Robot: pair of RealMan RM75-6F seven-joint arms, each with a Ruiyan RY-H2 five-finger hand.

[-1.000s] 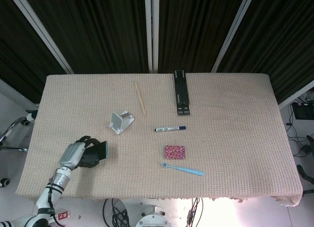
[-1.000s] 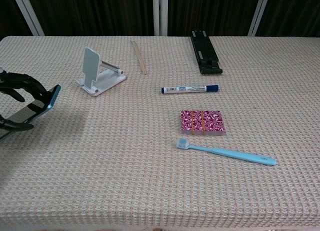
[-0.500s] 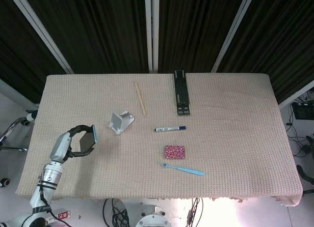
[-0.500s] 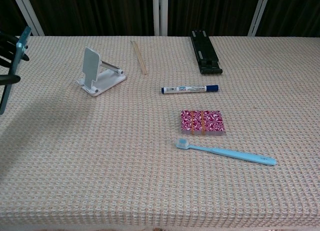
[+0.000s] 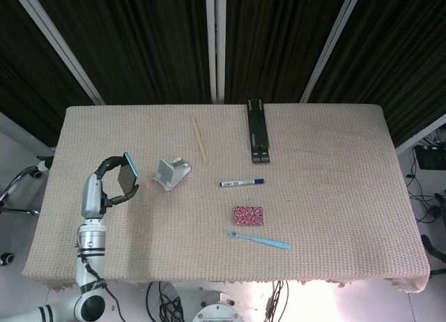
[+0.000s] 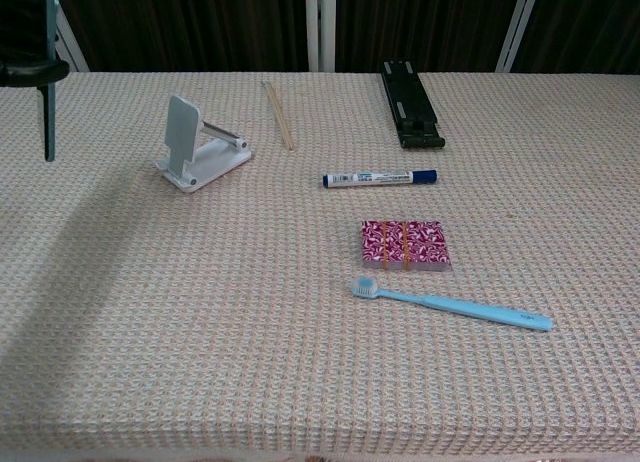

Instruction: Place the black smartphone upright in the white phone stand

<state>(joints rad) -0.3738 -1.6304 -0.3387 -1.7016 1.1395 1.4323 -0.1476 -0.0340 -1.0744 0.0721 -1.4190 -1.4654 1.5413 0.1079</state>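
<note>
Surface: one table (image 5: pixel 334 196) under a beige waffle-weave cloth, its near hem frayed. Behind it hang dark ribbed curtains (image 5: pixel 153 36) crossed by white frame bars.

Count, taken from the stand (image 5: pixel 171 174) as reference: one toothbrush (image 6: pixel 452 305), nearest the camera, well right of and nearer than the stand; one red patterned pad (image 6: pixel 403 244) bound with bands, just beyond the toothbrush; one marker (image 6: pixel 379 178), right of the stand; one white stand, unoccupied; one pair of chopsticks (image 6: pixel 278 113), lying together just beyond and right of the stand; one black folding bracket (image 6: pixel 409 104), far right of the stand near the back edge.

Hand: left hand (image 5: pixel 110 186) is raised above the cloth, left of the stand and apart from it, forearm near level. Its fingers are clamped on the phone (image 5: pixel 128 173), held upright on edge, clear of the table. The right hand is out of both views.
</note>
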